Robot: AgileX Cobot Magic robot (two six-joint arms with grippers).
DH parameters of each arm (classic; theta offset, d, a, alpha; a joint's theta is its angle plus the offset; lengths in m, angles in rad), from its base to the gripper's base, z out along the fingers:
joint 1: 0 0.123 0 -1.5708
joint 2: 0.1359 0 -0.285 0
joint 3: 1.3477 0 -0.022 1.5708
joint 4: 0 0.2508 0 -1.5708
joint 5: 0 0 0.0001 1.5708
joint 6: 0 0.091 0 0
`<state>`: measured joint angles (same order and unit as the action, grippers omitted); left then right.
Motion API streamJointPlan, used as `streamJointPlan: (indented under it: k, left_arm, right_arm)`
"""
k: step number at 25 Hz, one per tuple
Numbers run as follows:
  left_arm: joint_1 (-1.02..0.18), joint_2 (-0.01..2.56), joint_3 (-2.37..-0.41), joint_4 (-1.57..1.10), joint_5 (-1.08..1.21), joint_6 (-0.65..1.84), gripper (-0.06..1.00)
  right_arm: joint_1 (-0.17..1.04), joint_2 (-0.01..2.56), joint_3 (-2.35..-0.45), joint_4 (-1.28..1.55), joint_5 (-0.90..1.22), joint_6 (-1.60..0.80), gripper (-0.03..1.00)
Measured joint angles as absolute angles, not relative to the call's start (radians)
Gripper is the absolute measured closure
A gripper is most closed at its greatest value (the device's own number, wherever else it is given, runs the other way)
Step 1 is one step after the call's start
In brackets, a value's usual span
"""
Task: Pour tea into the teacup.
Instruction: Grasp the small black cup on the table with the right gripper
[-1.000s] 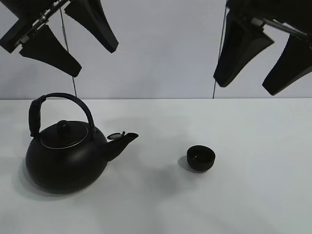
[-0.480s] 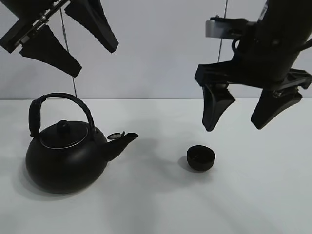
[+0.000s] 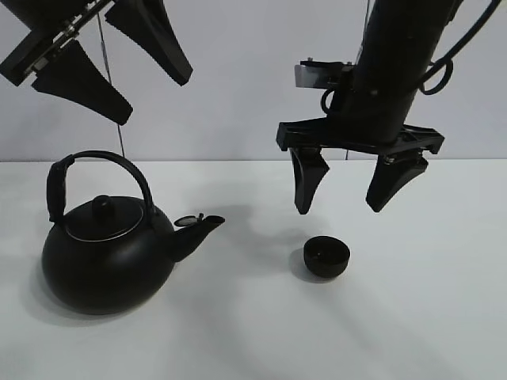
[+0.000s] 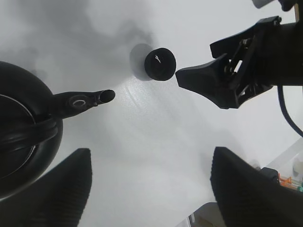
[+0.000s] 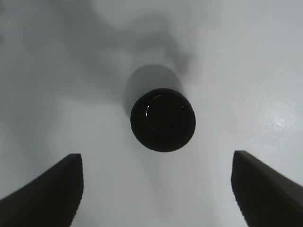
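The teacup [image 3: 326, 257] is a small round matte-black bowl standing upright on the white table, right of centre. It also shows as the teacup [image 5: 163, 119] and the teacup [image 4: 160, 64]. My right gripper [image 3: 350, 198] hangs open just above it, fingers pointing down and spread wider than the cup. Nothing is between them, and the right gripper [image 5: 156, 189] is still above the cup. A big black kettle [image 3: 111, 249] with an arched handle stands at the left, spout toward the cup. My left gripper [image 3: 111, 75] is open, high above the kettle; the left gripper [image 4: 151, 189] holds nothing.
The white table [image 3: 261, 340] runs to a pale back wall. The kettle's spout [image 4: 83, 100] points toward the cup, with bare tabletop between them. Some clutter shows past the table's edge [image 4: 284, 177] in the left wrist view.
My right arm has come down and moved left, from the upper right corner to just above the teacup, its fingers staying spread. The left arm, kettle and cup have not moved.
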<state>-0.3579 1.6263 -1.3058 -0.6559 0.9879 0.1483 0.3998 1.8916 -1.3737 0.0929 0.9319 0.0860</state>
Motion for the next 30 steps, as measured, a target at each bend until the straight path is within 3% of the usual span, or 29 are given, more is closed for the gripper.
streamJointPlan:
  k: [30]
  left_arm:
    - [-0.358, 1.626, -1.306, -0.657, 0.988, 0.147, 0.43]
  right_arm:
    - [0.48, 2.088, -1.422, -0.03, 0.922, 0.235, 0.38]
